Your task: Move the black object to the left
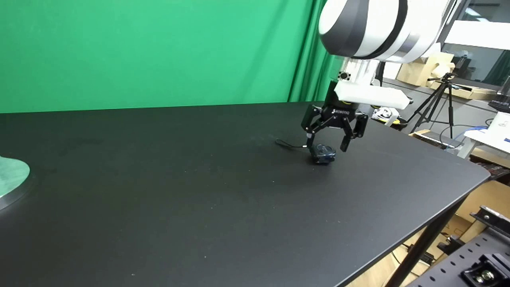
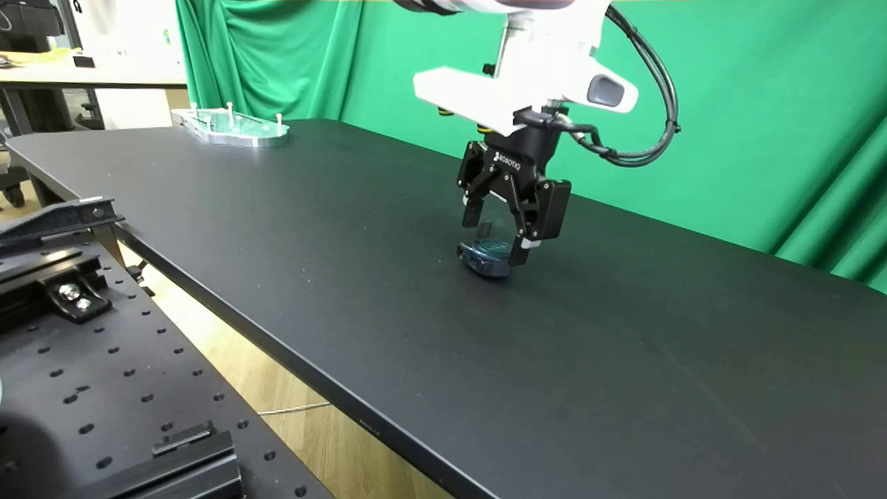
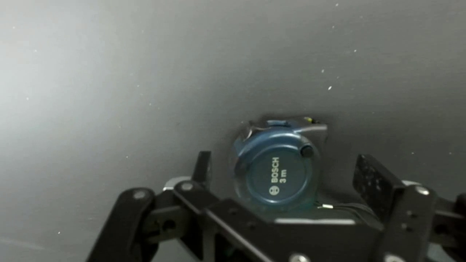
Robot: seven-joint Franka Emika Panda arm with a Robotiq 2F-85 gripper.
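The black object is a small dark blue-black tape measure marked "BOSCH 3 m", with a thin black wrist strap. It rests on the dark table in both exterior views (image 1: 323, 154) (image 2: 486, 259) and in the wrist view (image 3: 278, 171). Its strap (image 1: 287, 144) trails off to one side. My gripper (image 1: 326, 146) is open just above and around it, pointing down; it also shows in an exterior view (image 2: 495, 238). In the wrist view, the fingers (image 3: 285, 168) stand on both sides of the tape measure with a gap at each side. The strap passes under one finger.
The black table (image 1: 179, 191) bears a pale green clear plate (image 1: 12, 175), which shows with white posts at the far end in an exterior view (image 2: 239, 135). A green curtain (image 1: 159, 52) hangs behind. A perforated metal bench (image 2: 125, 388) stands along the table's edge.
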